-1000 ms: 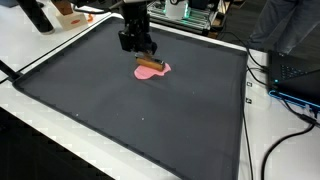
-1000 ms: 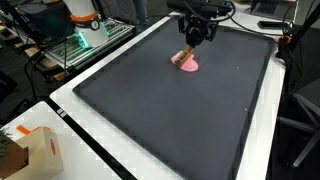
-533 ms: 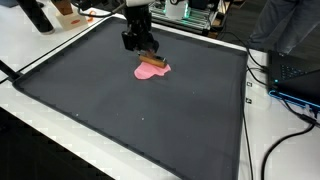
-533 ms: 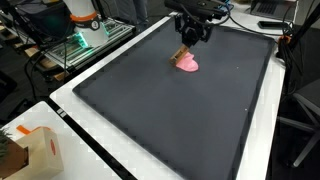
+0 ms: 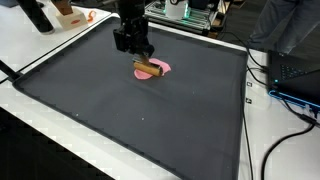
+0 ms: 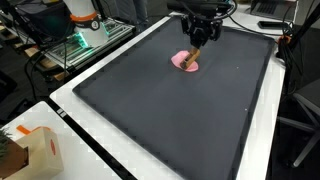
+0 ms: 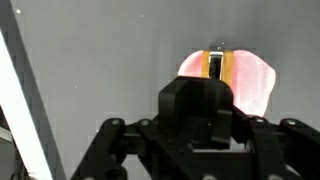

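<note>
The brown stick (image 6: 196,55) lies flat across the pink blob (image 6: 185,63). Both are near one edge of the black mat (image 6: 150,110), away from its middle. My gripper (image 6: 201,43) is closed on the stick. The stick is being rolled over the blob.

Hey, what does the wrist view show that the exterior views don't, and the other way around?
Only the wrist view: the brown stick seen from above, centred over the pink patch. Only the exterior views: the stick lying flat below the gripper, the whole black mat, a cardboard box, cables. Both: gripper, stick, pink patch and black mat.
</note>
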### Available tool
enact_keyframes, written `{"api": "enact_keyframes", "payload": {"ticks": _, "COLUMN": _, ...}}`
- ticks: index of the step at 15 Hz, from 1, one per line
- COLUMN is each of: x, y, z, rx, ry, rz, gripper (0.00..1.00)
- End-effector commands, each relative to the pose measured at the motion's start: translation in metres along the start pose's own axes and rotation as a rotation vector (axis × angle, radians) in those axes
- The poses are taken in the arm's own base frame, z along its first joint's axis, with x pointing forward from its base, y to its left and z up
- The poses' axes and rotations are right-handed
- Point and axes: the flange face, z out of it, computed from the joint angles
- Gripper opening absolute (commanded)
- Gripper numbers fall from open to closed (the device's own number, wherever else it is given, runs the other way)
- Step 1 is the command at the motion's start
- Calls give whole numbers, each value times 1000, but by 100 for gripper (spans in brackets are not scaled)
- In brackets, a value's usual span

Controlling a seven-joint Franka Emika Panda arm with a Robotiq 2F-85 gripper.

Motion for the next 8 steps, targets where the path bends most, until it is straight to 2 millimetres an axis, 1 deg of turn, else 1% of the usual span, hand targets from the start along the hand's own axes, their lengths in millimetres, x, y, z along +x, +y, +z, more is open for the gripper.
{"api": "enact_keyframes", "payload": {"ticks": 1, "x": 0, "y": -7, "z": -14, "rx": -19, "ry": 20, "rz": -9, "gripper": 23}}
{"api": "enact_keyframes", "payload": {"ticks": 4, "x": 2, "y": -9, "z": -36, "rx": -54, "ry": 20, "rz": -14, "gripper": 23}}
{"api": "enact_keyframes", "payload": {"ticks": 8, "x": 6, "y": -10, "z": -73, "rx": -98, "ry": 1, "rz": -10, "gripper": 23}}
